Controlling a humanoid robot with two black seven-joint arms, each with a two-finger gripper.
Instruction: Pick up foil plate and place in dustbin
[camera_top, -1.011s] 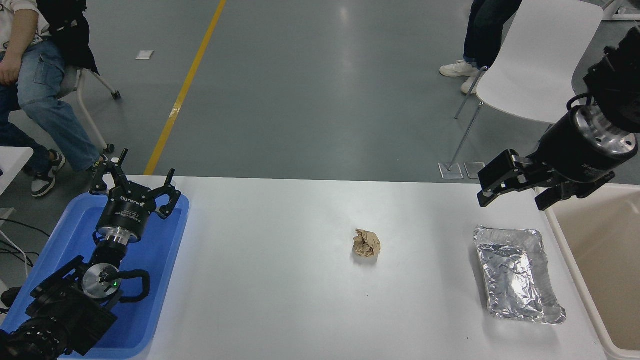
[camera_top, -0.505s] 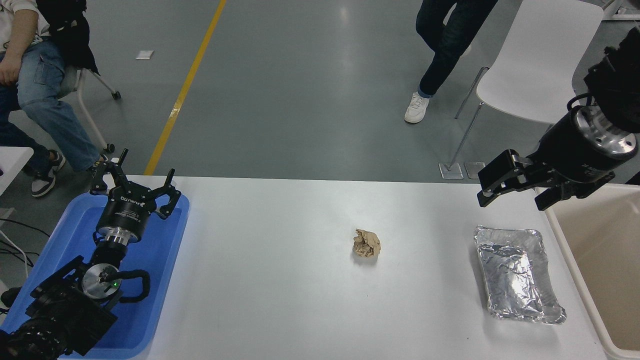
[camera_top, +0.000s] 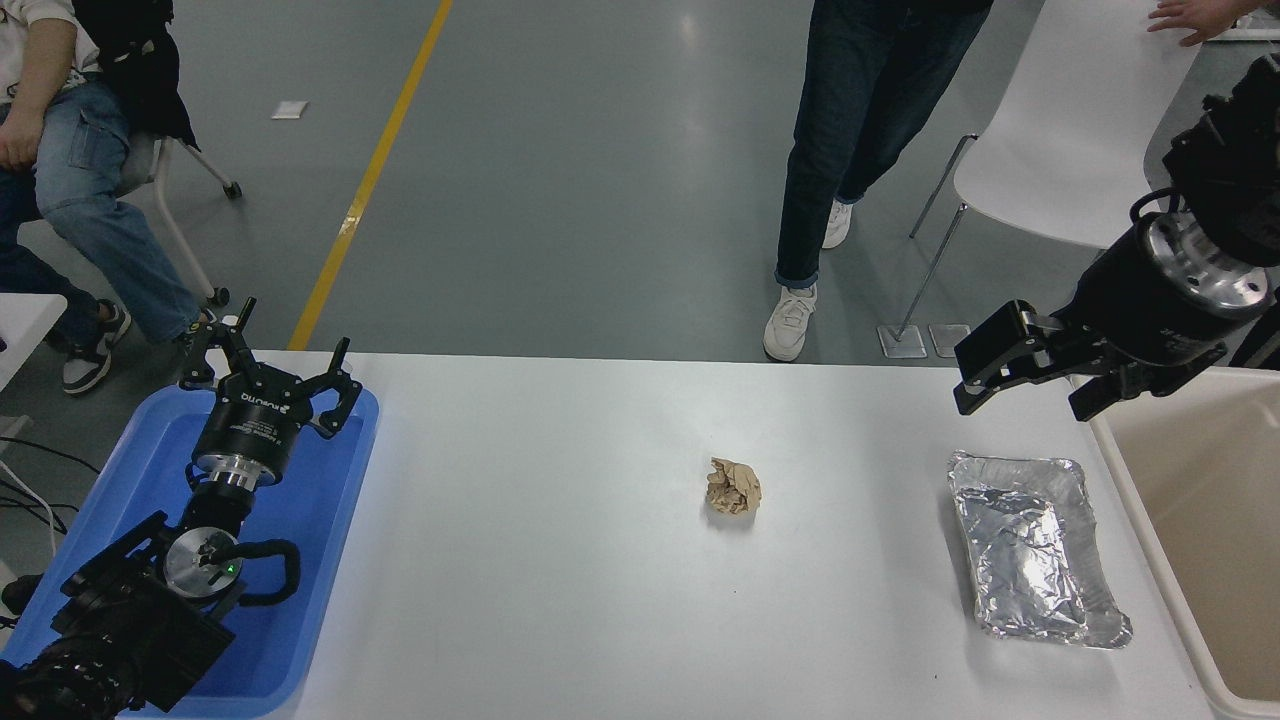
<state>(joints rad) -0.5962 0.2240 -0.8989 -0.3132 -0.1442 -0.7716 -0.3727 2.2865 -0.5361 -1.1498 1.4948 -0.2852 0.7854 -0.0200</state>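
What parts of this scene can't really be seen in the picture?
- Large beige plastic dustbin: head view, cut off by the right and bottom edges.
- Blue plastic tray: partly covered by the parked left gripper and arm.
- Standing person: cut off above the legs.

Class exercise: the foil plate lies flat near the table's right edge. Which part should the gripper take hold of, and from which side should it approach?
Probably the raised rim of the foil plate, at its far short edge, approached from above. The plate lies flat and is wide, so only a thin rim fits between fingers. The open right gripper hangs just beyond that edge; the dustbin crowds the right side.
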